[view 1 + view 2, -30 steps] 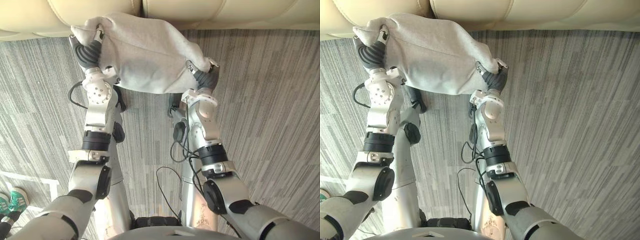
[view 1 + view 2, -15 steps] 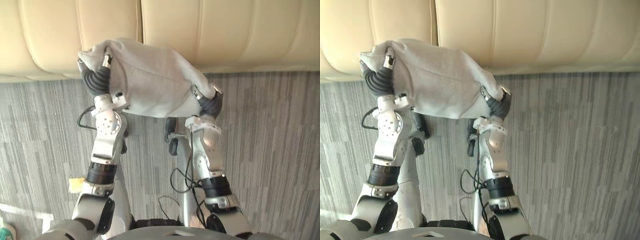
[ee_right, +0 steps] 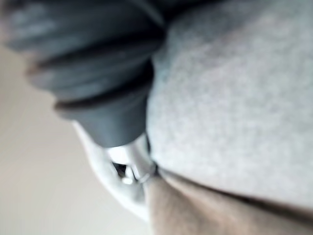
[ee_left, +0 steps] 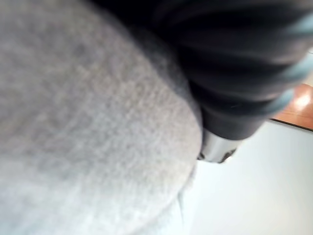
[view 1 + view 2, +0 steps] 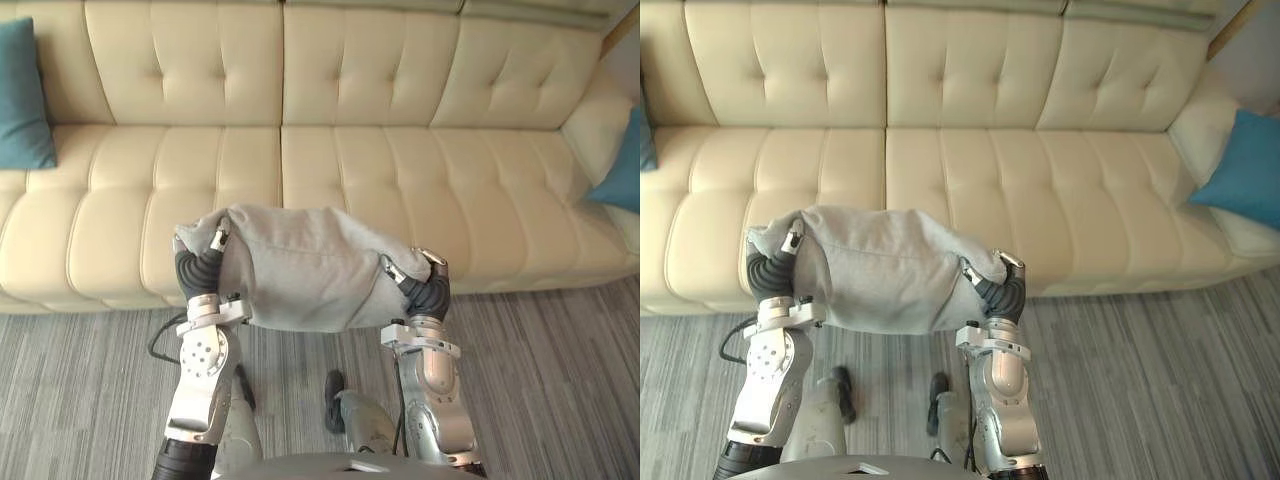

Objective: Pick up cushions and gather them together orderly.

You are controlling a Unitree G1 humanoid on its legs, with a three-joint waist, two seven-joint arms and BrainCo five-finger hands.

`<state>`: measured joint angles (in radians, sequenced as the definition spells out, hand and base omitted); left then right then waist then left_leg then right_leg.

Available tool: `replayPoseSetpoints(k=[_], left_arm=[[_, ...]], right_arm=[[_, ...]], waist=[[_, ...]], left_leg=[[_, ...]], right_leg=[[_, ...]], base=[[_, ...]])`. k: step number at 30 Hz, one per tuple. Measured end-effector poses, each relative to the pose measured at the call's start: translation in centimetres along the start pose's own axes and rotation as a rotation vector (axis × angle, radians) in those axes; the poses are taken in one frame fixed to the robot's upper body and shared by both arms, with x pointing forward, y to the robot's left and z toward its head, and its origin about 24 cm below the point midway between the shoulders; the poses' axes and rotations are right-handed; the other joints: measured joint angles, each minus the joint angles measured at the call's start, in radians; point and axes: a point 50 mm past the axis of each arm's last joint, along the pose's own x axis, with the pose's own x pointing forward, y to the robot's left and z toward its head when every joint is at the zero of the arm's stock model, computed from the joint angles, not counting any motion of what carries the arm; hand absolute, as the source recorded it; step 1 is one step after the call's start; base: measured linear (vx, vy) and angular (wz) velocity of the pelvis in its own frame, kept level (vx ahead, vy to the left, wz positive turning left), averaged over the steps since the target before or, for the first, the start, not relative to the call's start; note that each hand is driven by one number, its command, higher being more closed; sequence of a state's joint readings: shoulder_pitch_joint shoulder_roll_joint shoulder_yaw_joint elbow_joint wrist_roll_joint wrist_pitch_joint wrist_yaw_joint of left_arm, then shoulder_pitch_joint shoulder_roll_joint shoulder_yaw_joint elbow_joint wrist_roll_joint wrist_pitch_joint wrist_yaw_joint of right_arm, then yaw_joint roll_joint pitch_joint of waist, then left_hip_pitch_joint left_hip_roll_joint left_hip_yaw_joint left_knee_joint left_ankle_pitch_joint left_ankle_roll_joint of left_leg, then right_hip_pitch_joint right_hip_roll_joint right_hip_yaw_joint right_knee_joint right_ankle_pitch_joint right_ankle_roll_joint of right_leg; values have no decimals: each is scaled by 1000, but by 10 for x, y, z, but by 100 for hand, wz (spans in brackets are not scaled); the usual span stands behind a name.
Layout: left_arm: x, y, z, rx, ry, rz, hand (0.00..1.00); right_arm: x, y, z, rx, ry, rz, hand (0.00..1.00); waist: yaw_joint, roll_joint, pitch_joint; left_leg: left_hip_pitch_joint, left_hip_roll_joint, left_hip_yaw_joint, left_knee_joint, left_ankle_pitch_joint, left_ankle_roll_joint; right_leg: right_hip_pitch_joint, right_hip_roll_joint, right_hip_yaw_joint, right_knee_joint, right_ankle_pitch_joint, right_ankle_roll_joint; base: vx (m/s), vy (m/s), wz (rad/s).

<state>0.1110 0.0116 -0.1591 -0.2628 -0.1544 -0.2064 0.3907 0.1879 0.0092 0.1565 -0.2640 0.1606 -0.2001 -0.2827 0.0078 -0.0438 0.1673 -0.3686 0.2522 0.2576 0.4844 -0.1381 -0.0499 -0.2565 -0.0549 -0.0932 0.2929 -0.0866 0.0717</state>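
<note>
The left hand [image 5: 198, 272] is curled over one end of the grey cushion [image 5: 305, 270] and the right hand [image 5: 428, 290] clamps the other end, holding it in the air before the cream sofa [image 5: 350, 150]. It is one plump cushion of soft cloth, its long axis running left to right along the sofa's front. Two more lie on the seat: a teal cushion [image 5: 22, 95] at the far left and a second teal cushion [image 5: 620, 170] at the far right.

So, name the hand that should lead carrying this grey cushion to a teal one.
Left, narrowly. Both the left hand and right hand grip the grey cushion, so they move together, but the teal cushion at the left end of the sofa looks slightly nearer.
</note>
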Motion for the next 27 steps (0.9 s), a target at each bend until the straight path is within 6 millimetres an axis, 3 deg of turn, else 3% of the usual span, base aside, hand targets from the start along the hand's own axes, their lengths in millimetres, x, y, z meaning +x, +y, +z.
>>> replayPoseSetpoints(k=[3, 11, 13, 14, 17, 19, 22, 27], left_arm=[[-11, 7, -8, 21, 52, -6, 100], [-27, 21, -37, 68, 204, 9, 100], [-31, 22, -39, 71, 223, 1, 100], [-34, 22, -40, 70, 237, 4, 100], [-41, 21, -36, 53, 238, 6, 100], [-41, 21, -33, 49, 225, 5, 100], [-43, 23, -33, 54, 232, 9, 100], [-43, 24, -35, 66, 247, -23, 100]], right_arm=[[-4, -2, -4, -23, 31, 12, 100], [-10, -7, -20, -127, 104, 17, 100], [-13, -11, -22, -143, 122, 15, 100], [-17, -13, -20, -147, 124, 11, 100], [-22, -15, -10, -148, 96, 9, 100], [-20, -12, -2, -133, 61, 21, 100], [-19, -10, -2, -128, 61, 32, 100], [-17, -14, -7, -141, 80, 21, 100]], waist=[[-2, 0, -51], [-10, 1, -63], [-14, 7, -58], [-13, 22, -53], [7, 41, -81], [32, 35, -88], [38, 34, -89], [20, 10, -107]], left_leg=[[50, -15, -2, -36, 4, -1], [141, -65, -16, -90, 7, 1], [134, -56, -40, -41, 7, 0], [82, -35, -75, 95, 5, -7], [87, -39, -54, 14, -17, -14], [92, -74, -15, -98, 16, 3], [106, -90, 3, -136, 35, 18], [129, -96, 66, -136, -7, 14]], right_leg=[[59, 3, 4, -70, 16, 3], [130, -26, 24, -74, 2, 9], [152, -30, 0, -47, -34, 0], [179, -30, -33, -32, -63, -2], [179, -37, -67, -38, -75, 4], [151, -61, -72, -74, -43, 5], [160, -62, -52, -143, 7, 14], [137, -65, 26, -168, 16, 25]], base=[[150, -4, -3], [75, 11, -2], [-27, 0, 43], [-96, 16, 63], [-43, 38, 45], [-9, 47, 28], [11, 24, -16], [68, 36, -48]])
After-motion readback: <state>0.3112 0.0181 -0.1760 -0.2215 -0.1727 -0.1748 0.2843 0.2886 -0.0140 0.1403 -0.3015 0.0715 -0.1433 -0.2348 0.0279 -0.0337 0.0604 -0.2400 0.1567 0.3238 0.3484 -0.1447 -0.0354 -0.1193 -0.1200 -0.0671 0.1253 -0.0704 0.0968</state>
